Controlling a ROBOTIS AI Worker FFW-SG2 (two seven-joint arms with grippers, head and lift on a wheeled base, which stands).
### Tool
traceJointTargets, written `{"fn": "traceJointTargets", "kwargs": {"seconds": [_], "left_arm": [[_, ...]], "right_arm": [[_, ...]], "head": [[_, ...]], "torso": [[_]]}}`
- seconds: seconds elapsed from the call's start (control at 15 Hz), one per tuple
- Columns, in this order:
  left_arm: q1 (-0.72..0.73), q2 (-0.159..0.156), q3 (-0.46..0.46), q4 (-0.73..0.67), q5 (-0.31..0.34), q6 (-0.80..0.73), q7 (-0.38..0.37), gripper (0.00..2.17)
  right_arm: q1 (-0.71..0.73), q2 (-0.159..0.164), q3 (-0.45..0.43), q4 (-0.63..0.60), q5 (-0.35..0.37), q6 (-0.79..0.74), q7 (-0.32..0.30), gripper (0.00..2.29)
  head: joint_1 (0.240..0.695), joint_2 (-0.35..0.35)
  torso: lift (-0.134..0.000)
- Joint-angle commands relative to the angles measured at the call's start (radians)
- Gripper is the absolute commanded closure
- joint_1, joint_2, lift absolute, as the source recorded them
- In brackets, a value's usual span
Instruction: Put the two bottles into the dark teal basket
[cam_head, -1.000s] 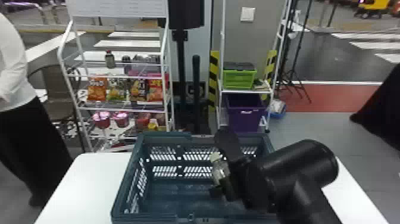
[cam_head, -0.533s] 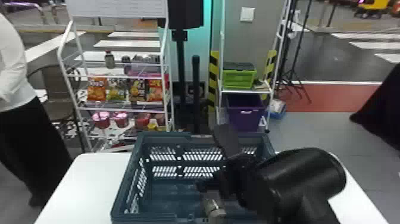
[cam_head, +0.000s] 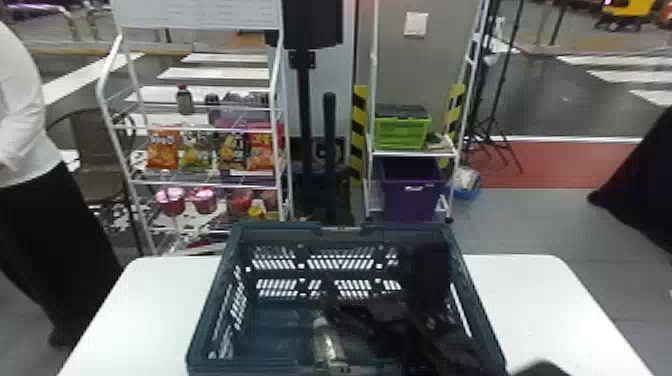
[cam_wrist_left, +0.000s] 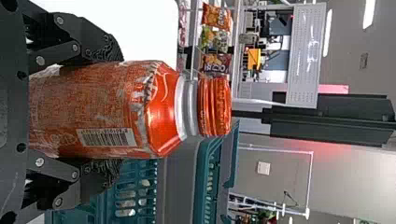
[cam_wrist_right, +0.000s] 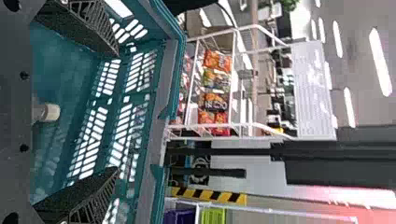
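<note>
And up goes my right gripper (cam_head: 372, 305), higher inside the dark teal basket (cam_head: 204, 320) than a moment ago, its fingers now spread, letting go of the pale bottle (cam_head: 327, 345) in the basket! My left gripper (cam_wrist_left: 119, 109) clasps the red bottle (cam_wrist_left: 98, 109) near the basket. The pale bottle's lower body is hard to make out.

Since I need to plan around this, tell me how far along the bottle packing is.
About half done, it seems. One bottle is down in the dark teal basket, apparently released: the right gripper has its fingers spread. In hand is the red-orange bottle, clamped by the left gripper. Left to do: set that one inside and let go.
</note>
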Motion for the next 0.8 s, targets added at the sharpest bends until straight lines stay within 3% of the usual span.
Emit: {"fn": "traceJointTargets", "kwargs": {"seconds": [0.0, 0.27, 0.47, 0.73], "left_arm": [[0.01, 0.004, 0.0, -0.018, -0.003, -0.003, -0.002, 2.1], [0.021, 0.012, 0.002, -0.052, -0.006, 0.0, -0.002, 2.1], [0.032, 0.012, 0.02, -0.078, -0.008, 0.012, -0.002, 2.1], [0.029, 0.015, 0.057, -0.107, 0.0, 0.058, -0.002, 2.1]], "right_arm": [[0.195, -0.04, -0.052, -0.117, 0.027, -0.125, -0.002, 0.02], [0.501, -0.079, -0.148, -0.196, 0.036, -0.558, 0.0, 0.02], [0.658, -0.079, -0.177, -0.167, 0.034, -0.834, 0.0, 0.02], [0.757, -0.061, -0.181, -0.055, 0.034, -0.993, 0.0, 0.03]], "head": [[0.499, 0.0], [0.499, 0.0], [0.499, 0.0], [0.499, 0.0]], "torso": [[0.0], [0.0], [0.0], [0.0]]}}
